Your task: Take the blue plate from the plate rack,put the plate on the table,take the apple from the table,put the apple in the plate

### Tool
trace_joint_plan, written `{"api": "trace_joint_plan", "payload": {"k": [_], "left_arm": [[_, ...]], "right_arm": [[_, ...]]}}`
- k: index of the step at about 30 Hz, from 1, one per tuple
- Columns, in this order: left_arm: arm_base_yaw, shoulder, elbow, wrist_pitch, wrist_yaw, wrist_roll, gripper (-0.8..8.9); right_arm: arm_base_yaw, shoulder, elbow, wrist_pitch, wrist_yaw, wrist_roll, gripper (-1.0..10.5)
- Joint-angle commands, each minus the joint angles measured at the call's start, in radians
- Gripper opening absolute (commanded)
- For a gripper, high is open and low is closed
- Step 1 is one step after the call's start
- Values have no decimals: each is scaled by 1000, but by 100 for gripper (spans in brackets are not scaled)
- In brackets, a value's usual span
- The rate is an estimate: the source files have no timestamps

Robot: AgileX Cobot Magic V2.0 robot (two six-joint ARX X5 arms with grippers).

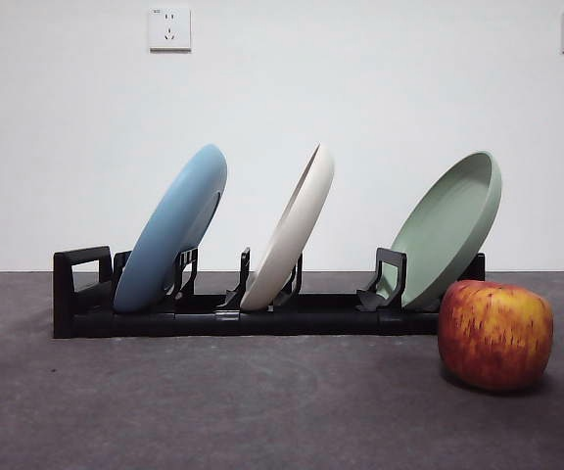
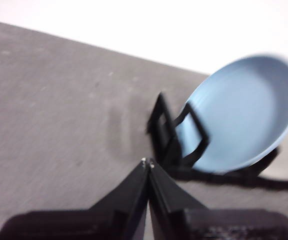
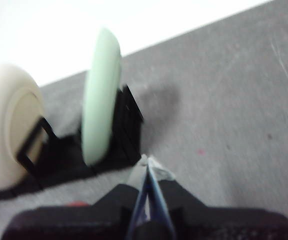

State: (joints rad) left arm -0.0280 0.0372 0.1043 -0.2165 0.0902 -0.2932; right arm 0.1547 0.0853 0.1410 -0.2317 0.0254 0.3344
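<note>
The blue plate [image 1: 172, 230] leans in the left slot of the black plate rack [image 1: 262, 313] on the dark grey table [image 1: 213, 401]. The red apple [image 1: 494, 335] sits on the table in front of the rack's right end. No gripper shows in the front view. In the left wrist view my left gripper [image 2: 148, 163] is shut and empty, above the table beside the blue plate [image 2: 244, 115] and the rack's handle end [image 2: 160, 122]. In the right wrist view my right gripper [image 3: 146, 161] is shut and empty, near the rack's other end [image 3: 124, 130].
A cream-white plate [image 1: 292, 230] leans in the rack's middle slot and a sage-green plate [image 1: 448, 227] in its right slot. Both also show in the right wrist view, the green one [image 3: 100, 95] edge-on beside the cream one [image 3: 9, 125]. A white wall [image 1: 360, 117] stands behind.
</note>
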Motion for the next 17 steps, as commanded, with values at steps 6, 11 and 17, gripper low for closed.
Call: {"api": "trace_joint_plan", "payload": {"k": [6,11,17], "left_arm": [[3,208,186,-22,97,-40,-6],[3,407,353,-55,261,48,-6],[2,626,566,-145,415,105,-3]], "right_arm": [[-3,245,249,-19,-82,3,-11],[-3,435,431,-90,-187,-48,-2],[-3,643,653,-282,-240,-147,2]]}}
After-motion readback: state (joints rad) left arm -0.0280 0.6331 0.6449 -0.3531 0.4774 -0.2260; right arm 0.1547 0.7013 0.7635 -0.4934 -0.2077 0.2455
